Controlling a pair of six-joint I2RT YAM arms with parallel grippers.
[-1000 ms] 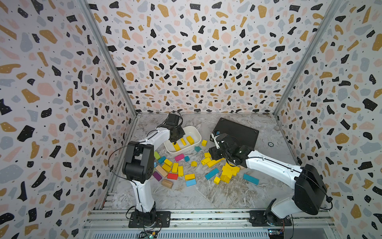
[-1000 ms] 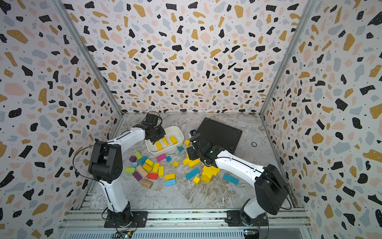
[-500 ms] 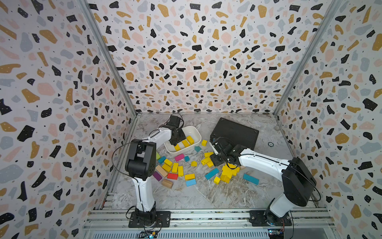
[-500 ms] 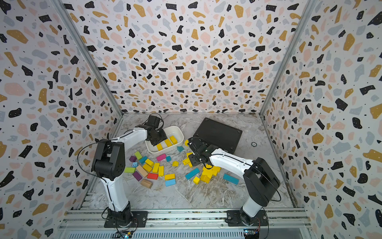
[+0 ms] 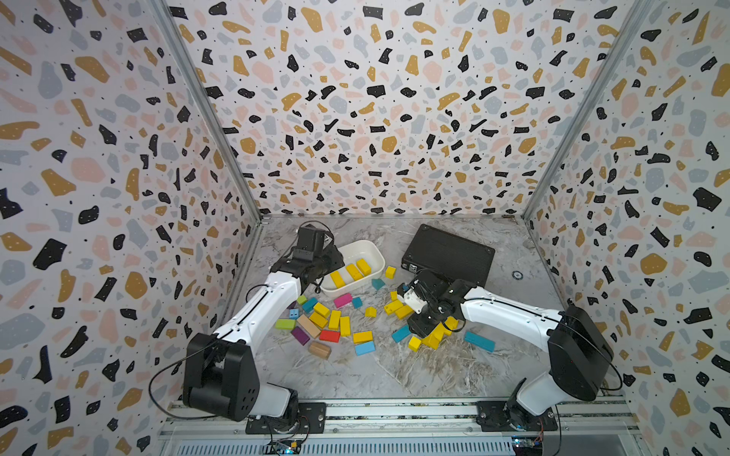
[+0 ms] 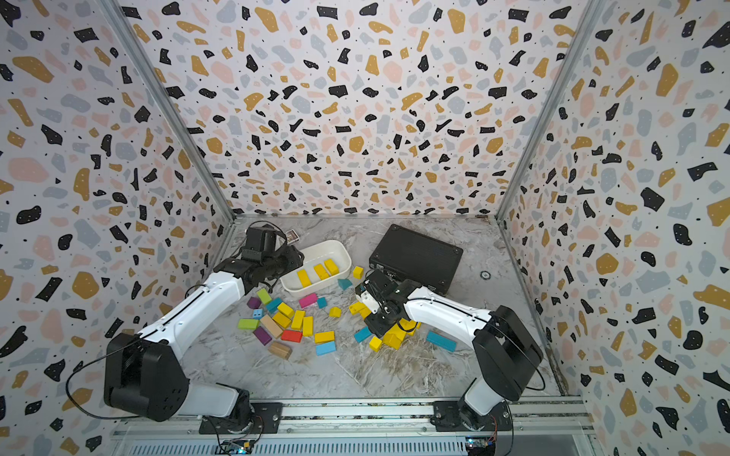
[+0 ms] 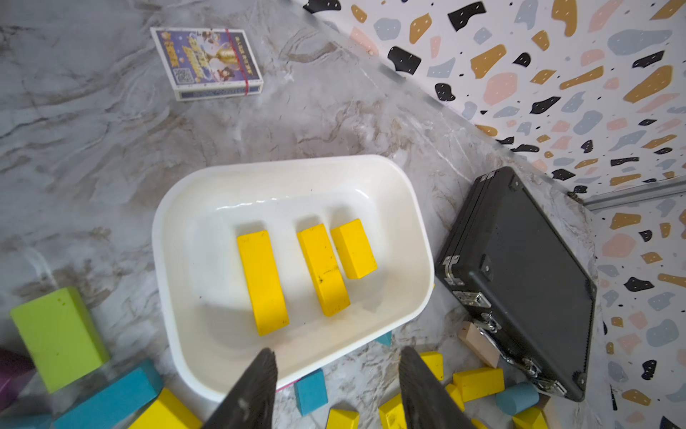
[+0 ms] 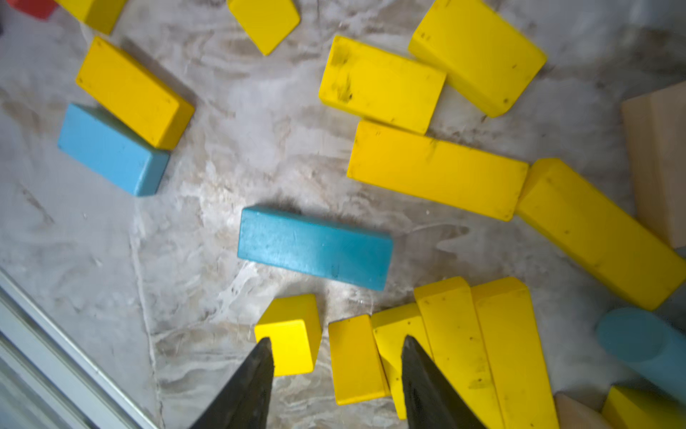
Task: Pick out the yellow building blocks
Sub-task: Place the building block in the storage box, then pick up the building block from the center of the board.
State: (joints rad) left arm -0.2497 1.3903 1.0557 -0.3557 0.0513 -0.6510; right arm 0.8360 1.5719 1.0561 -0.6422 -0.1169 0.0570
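Both arms have moved: the left pincer [image 7: 336,351] has opened and hangs empty over the near edge of the white tray [image 7: 163,241], with three yellow blocks [image 7: 261,282] lying ahead of it inside. The right pincer [image 8: 336,340] has swung down over the loose ones, open, holding nothing. One short yellow bar [image 8: 354,356] lines up in the gap between its tips, long side pointing straight ahead. This arm is nearer.

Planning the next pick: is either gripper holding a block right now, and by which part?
Nothing is held. The left gripper is open and empty at the white tray; the right gripper is open above loose yellow blocks, none clamped.
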